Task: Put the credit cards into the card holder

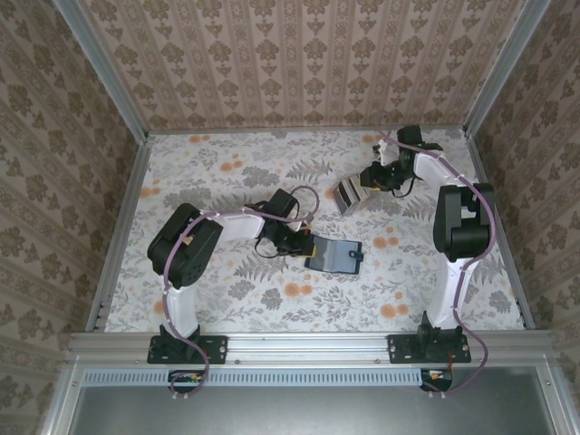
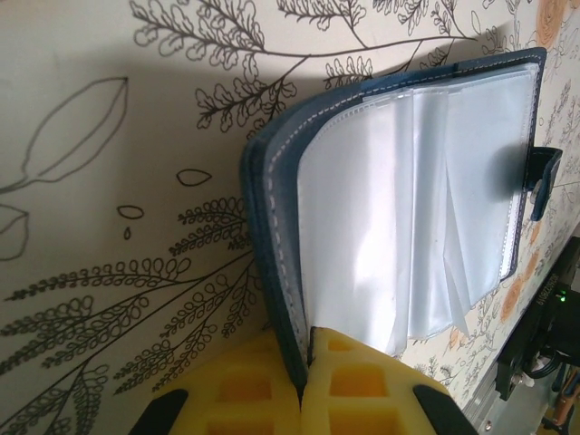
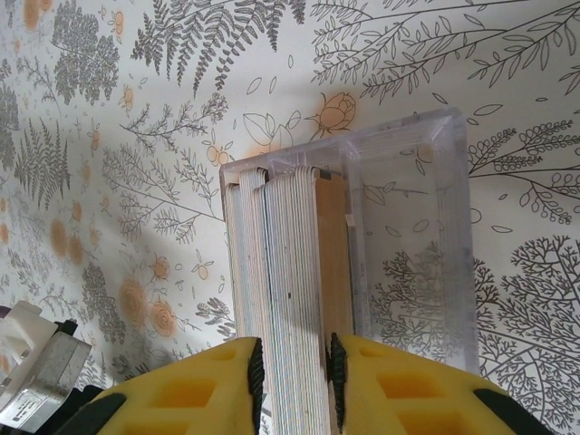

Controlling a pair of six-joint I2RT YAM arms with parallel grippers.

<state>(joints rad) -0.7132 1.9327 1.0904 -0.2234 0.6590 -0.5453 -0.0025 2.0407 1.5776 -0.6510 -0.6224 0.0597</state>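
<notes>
The card holder point(image 1: 335, 256) lies open on the flowered table; its navy cover point(image 2: 272, 227) and clear plastic sleeves point(image 2: 408, 199) face the left wrist camera, and the snap tab point(image 2: 542, 181) is at the far edge. My left gripper point(image 2: 306, 372) point(image 1: 304, 245) is shut on the near edge of the navy cover. The credit cards point(image 3: 290, 263) point(image 1: 346, 194) stand on edge, packed in a clear plastic case point(image 3: 412, 227). My right gripper point(image 3: 294, 381) point(image 1: 364, 183) is open around a bundle of these cards, one pad on each side; a beige card sits against the right pad.
The flowered table point(image 1: 236, 181) is ringed by aluminium rails point(image 1: 127, 217) and patterned walls. The right half of the clear case holds no cards. Both arm bases stand at the near rail point(image 1: 308, 344).
</notes>
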